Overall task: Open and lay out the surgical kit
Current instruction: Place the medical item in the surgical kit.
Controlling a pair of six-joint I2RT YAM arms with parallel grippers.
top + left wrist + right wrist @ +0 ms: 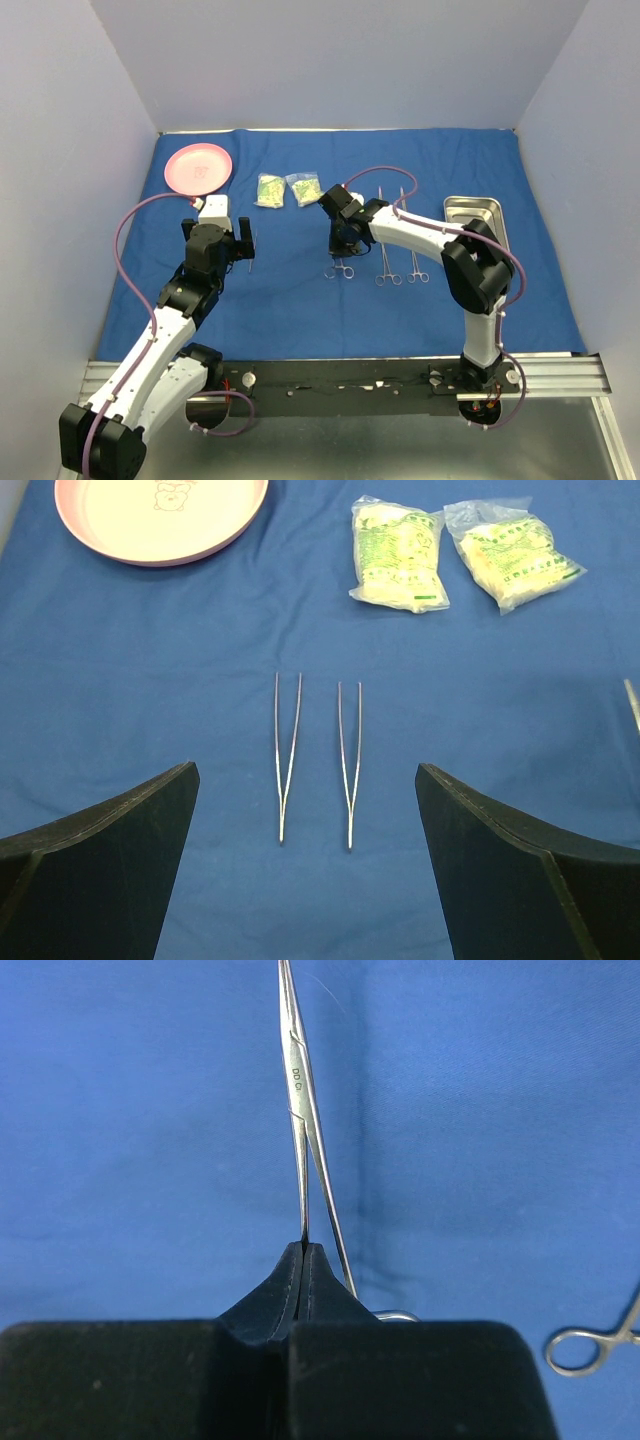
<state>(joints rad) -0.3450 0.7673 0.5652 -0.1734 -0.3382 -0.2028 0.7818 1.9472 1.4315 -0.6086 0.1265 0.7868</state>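
The royal-blue cloth wrap (300,290) lies spread flat over the table. Two silver tweezers (287,760) (349,765) lie side by side on it, straight ahead of my left gripper (306,810), which is wide open and holds nothing. My right gripper (305,1245) is shut on one shank of a pair of scissor-like forceps (298,1080); its ring handles are mostly hidden behind the fingers. In the top view this gripper (345,243) sits left of two more forceps (385,262) (414,262). Two yellow-green packets (270,190) (303,187) lie further back. The steel tray (476,208) stands at the right.
A pink plate (198,167) rests at the cloth's back left corner. Grey walls close in the back and both sides. A ring handle of a neighbouring forceps (585,1348) shows at the right of the right wrist view. A metal rail (350,375) runs along the near edge.
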